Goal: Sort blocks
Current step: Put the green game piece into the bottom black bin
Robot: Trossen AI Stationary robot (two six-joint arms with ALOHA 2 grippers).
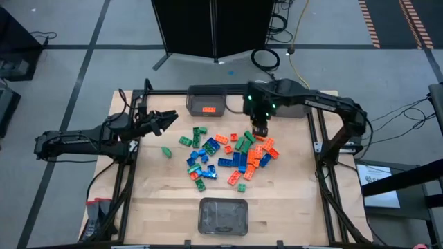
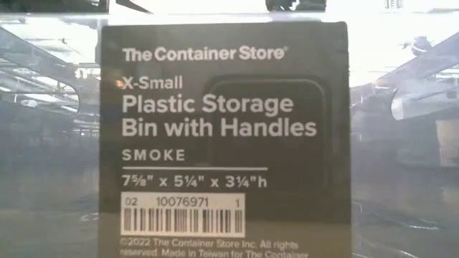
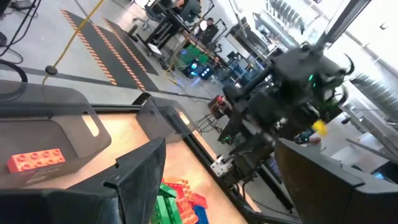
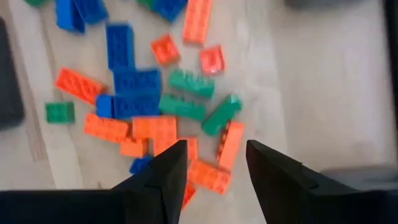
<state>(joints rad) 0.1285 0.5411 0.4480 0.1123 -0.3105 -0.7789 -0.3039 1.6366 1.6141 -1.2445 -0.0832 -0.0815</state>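
Hovering over the blocks (image 1: pixel 232 155) heaped mid-desk (image 1: pixel 291 200), my right gripper (image 4: pixel 212 163) holds its jaws parted and empty above an orange brick (image 4: pixel 230 145); my left gripper (image 1: pixel 168 117) waits spread wide beside them.

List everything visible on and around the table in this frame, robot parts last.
blocks: some forty, orange, green and blue, piled mid-table.
stray block: one, green, alone on the pile's left-arm side.
binned block: one, orange, inside one far bin.
far bins: two, grey translucent, far table edge.
near bin: one, grey translucent, near table edge; no blocks visible inside.
label: one, dark, fills the low view.
table: one, pale wood.
left gripper: open, empty, off the pile toward the left edge.
right gripper: fingers parted, empty, over the pile's far side above orange blocks.
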